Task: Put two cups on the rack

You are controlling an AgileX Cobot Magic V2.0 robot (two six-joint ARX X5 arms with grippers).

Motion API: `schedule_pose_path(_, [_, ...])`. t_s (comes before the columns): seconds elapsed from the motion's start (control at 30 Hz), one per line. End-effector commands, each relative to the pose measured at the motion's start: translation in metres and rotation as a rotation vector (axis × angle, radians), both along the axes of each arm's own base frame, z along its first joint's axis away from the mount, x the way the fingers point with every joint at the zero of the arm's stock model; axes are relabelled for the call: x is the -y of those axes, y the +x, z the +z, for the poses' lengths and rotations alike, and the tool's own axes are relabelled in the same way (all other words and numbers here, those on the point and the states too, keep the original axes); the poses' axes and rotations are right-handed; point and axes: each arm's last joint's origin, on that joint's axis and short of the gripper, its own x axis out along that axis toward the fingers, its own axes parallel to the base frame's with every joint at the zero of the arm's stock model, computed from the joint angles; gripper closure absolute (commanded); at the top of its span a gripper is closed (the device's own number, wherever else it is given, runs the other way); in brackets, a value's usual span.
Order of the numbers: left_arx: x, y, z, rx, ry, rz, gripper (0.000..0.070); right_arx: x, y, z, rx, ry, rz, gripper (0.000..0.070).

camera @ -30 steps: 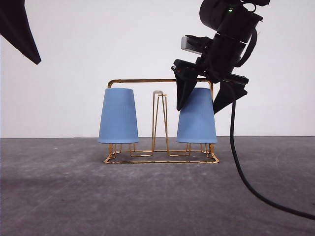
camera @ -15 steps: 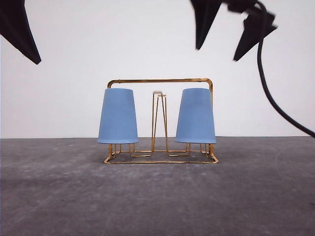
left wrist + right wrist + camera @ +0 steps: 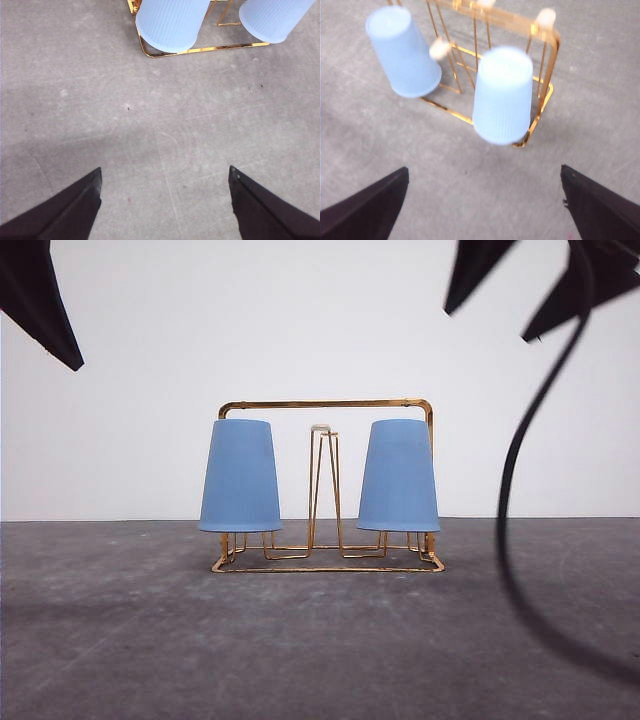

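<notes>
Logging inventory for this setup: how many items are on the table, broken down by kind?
Light-blue cups: 2 (left cup, right cup), both upside down on the rack
Gold wire rack: 1
Total: 3

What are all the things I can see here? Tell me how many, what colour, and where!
cups: two, light blue, upside down on the rack, one at each end.
rack: one, gold wire, standing on the table, its middle prongs bare.
table: one, grey, under everything.
wall: one, white, behind the rack.
cable: one, black, hanging at the right.
left gripper: one, black, open, above the table in front of the rack.
right gripper: one, black, open, raised above the rack.
</notes>
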Motion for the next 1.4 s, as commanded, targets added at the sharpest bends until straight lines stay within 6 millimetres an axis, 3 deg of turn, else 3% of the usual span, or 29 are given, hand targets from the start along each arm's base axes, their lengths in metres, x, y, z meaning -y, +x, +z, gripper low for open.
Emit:
schedule_pose_path(0.0, [0.001, 0.002, 0.002, 0.009, -0.005, 0.002, 0.0229, 0.004, -0.011, -0.009, 0.034, 0.011, 0.011, 0.0098])
schedule_pose_path(0.3, [0.001, 0.002, 0.002, 0.009, -0.005, 0.002, 0.0229, 0.025, -0.058, -0.055, 0.104, 0.071, -0.008, 0.0098])
schedule_pose_path(0.57, [0.001, 0.001, 0.001, 0.002, -0.001, 0.001, 0.0231, 0.029, -0.065, -0.059, 0.117, 0.078, -0.010, 0.0114])
schedule_pose_path(0.6, [0.001, 0.001, 0.001, 0.000, 0.000, 0.001, 0.0270, 0.028, -0.065, -0.059, 0.117, 0.078, -0.010, 0.0183])
schedule_pose_path(0.63, [0.001, 0.001, 0.001, 0.001, 0.000, 0.001, 0.0354, 0.028, -0.065, -0.059, 0.117, 0.078, -0.010, 0.0319])
schedule_pose_path(0.67, [0.001, 0.001, 0.001, 0.001, 0.000, 0.000, 0.0558, 0.029, -0.065, -0.059, 0.115, 0.076, -0.010, 0.0524])
schedule_pose_path(0.7, [0.001, 0.001, 0.001, 0.003, 0.000, -0.002, 0.0680, 0.029, -0.065, -0.059, 0.113, 0.075, -0.010, 0.0657])
schedule_pose_path(0.73, [0.001, 0.001, 0.002, 0.008, 0.003, -0.006, 0.0678, 0.029, -0.065, -0.059, 0.114, 0.074, -0.011, 0.0684])
schedule_pose_path(0.93, [0.001, 0.001, 0.002, 0.057, 0.091, -0.108, 0.0700, 0.029, -0.066, -0.059, 0.116, 0.078, -0.008, 0.0683])
schedule_pose_path(1.37, [0.001, 0.001, 0.002, 0.068, 0.093, -0.112, 0.0700, 0.029, -0.065, -0.058, 0.124, 0.081, -0.009, 0.0683])
